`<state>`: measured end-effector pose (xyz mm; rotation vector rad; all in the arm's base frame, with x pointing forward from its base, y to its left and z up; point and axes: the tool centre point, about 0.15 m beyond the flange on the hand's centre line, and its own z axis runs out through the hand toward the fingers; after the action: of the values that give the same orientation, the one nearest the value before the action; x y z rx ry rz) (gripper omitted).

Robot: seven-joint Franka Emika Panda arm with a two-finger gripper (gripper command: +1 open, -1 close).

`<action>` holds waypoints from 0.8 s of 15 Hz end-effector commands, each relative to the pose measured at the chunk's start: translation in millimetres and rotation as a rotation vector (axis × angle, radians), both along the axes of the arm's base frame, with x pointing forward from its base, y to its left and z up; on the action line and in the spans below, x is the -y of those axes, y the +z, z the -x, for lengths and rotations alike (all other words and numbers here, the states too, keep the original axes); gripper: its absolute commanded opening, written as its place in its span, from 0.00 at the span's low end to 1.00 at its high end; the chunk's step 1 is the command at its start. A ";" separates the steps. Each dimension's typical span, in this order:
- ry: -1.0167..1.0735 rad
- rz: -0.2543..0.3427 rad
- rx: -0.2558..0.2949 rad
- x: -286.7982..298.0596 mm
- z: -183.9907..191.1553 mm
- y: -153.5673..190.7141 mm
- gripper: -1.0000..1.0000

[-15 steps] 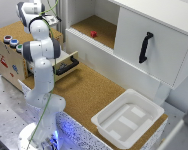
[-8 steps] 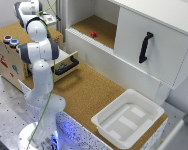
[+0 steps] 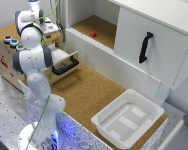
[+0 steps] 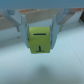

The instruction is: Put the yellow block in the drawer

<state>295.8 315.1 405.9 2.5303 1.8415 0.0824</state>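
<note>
At wrist, and a small bit in exterior view: pincer-held yellow block (image 4: 40,41)

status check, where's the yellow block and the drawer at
Jaws shut on yellow block, held clear of any surface. Drawer pulled open, black handle facing out. Arm hides drawer's inside in exterior view; blockage can't be judged.

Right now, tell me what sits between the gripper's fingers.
The wrist view shows the yellow block between the gripper's fingers, one on each side, touching it. Nothing else lies there.

Bright even indoor light, soft shadows, exterior view slightly soft, wrist view heavily blurred throughout
</note>
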 end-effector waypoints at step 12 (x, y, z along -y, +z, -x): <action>0.224 -0.080 -0.104 -11.8 -56.8 -77.4 0.00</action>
<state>337.8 298.6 340.5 2.4610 2.1490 0.1604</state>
